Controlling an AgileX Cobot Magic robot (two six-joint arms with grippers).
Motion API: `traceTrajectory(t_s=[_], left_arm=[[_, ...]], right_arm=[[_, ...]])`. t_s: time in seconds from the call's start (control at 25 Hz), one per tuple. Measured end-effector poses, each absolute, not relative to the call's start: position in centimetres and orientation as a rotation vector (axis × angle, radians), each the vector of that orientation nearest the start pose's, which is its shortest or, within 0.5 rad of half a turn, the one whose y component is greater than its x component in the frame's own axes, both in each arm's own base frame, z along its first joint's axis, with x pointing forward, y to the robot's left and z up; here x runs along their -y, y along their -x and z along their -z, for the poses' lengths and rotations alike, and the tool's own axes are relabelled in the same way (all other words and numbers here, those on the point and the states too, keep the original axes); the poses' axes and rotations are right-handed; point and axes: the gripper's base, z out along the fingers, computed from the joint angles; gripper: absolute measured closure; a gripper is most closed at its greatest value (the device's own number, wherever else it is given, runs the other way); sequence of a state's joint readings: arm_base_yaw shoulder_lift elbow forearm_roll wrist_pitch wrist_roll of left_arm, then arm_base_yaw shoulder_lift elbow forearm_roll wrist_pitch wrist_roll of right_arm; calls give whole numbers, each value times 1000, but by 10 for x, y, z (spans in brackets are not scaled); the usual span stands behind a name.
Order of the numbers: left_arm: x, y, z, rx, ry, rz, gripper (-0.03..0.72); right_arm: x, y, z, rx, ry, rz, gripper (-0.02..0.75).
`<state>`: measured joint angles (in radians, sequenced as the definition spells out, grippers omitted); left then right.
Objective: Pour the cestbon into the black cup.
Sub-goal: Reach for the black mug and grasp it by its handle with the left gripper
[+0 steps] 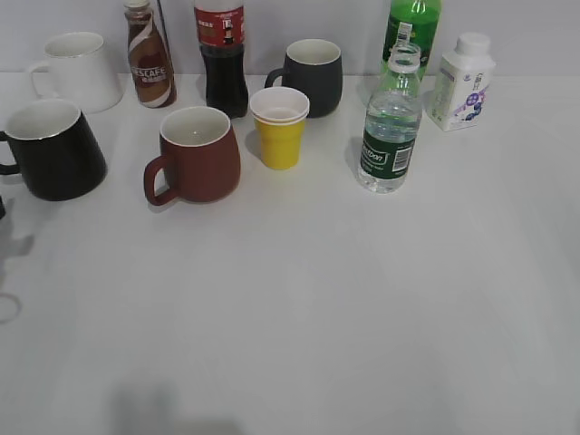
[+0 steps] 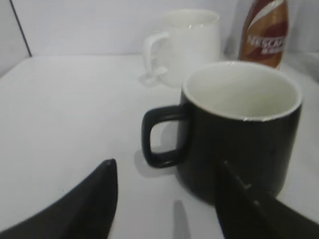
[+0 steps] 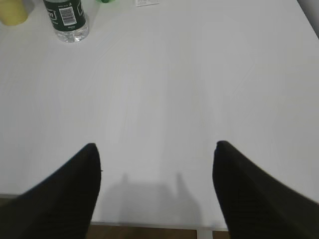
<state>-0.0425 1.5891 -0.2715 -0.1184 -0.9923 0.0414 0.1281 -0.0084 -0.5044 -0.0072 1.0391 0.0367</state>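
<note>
The cestbon [image 1: 391, 122], a clear uncapped bottle with a dark green label, stands upright right of centre on the table; its base shows in the right wrist view [image 3: 66, 19]. The black cup [image 1: 53, 149], glossy with a white inside, stands at the left edge; it shows in the left wrist view [image 2: 241, 129] with its handle toward the left. My left gripper [image 2: 167, 172] is open and empty, just short of the cup's handle. My right gripper [image 3: 155, 149] is open and empty over the table's near edge, far from the bottle. Neither gripper shows in the exterior view.
A reddish-brown mug [image 1: 198, 154], yellow paper cup [image 1: 279, 127], dark-grey mug [image 1: 313, 74], cola bottle [image 1: 222, 54], Nescafe bottle [image 1: 149, 56], white mug [image 1: 77, 71], green soda bottle [image 1: 412, 25] and white milk bottle [image 1: 462, 82] stand along the back.
</note>
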Motion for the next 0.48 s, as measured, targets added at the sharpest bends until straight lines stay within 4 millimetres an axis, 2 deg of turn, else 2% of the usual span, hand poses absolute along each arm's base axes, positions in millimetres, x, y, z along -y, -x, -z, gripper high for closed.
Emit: traceTrajectory(t_s=[0.12,0.28,0.36,0.48], left_arm=[[-5,-238,-144,-1823,144,-63,261],[-17,-247,-136,-1806,265,-2,283],[-24,-253,-135,-1783,265,29,286],[-34,-259,-133,-1762,178,102,286]], right_arm=[[1,6,-280,-2009,92,-96,213],[1,6,-280,-2009,92,-96,213],[1,6,-280,-2009,92,-96,213],[1,6,-280,-2009,92,-96,213]])
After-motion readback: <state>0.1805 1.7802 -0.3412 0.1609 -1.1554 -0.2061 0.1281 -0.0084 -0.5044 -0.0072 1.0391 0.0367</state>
